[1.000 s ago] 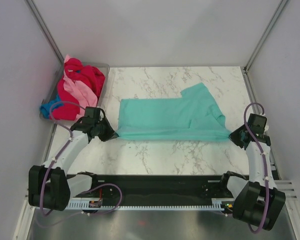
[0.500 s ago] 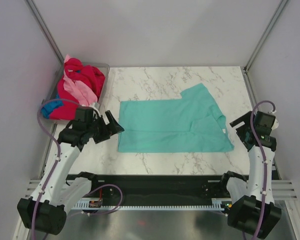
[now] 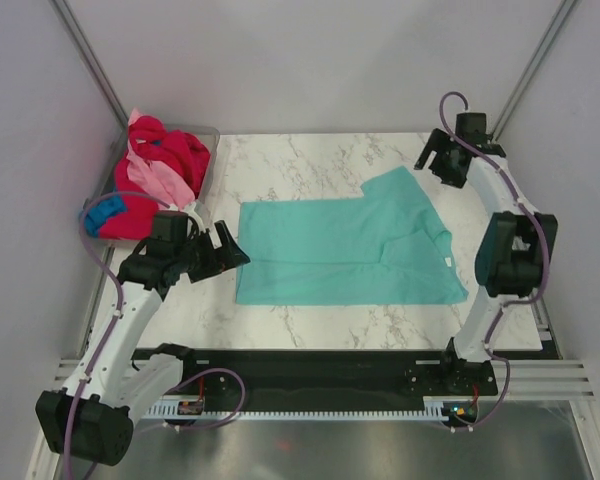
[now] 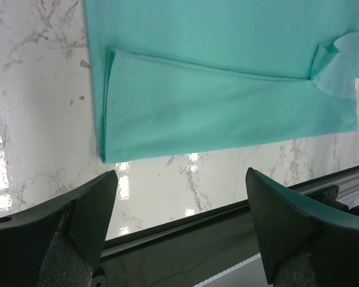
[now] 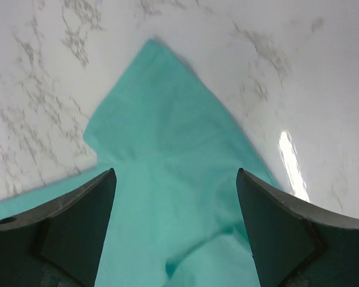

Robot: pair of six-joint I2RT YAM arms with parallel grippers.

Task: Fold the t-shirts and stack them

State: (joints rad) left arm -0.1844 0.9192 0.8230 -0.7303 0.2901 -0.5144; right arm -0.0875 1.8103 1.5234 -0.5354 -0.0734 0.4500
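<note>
teal t-shirt lies flat at the centre of the marble table, its near edge folded over in a long strip and one sleeve pointing far right. left gripper sits just beside the shirt's left edge, jaws wide, empty. right gripper hovers near the sleeve tip, jaws wide, empty. red, pink and blue t-shirts are heaped in the tub, far left.

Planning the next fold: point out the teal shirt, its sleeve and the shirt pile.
teal shirt (image 3: 340, 250), top view, middle of body.
sleeve (image 5: 161, 113), right wrist view, middle of sleeve.
shirt pile (image 3: 165, 150), top view, red cloth.
</note>
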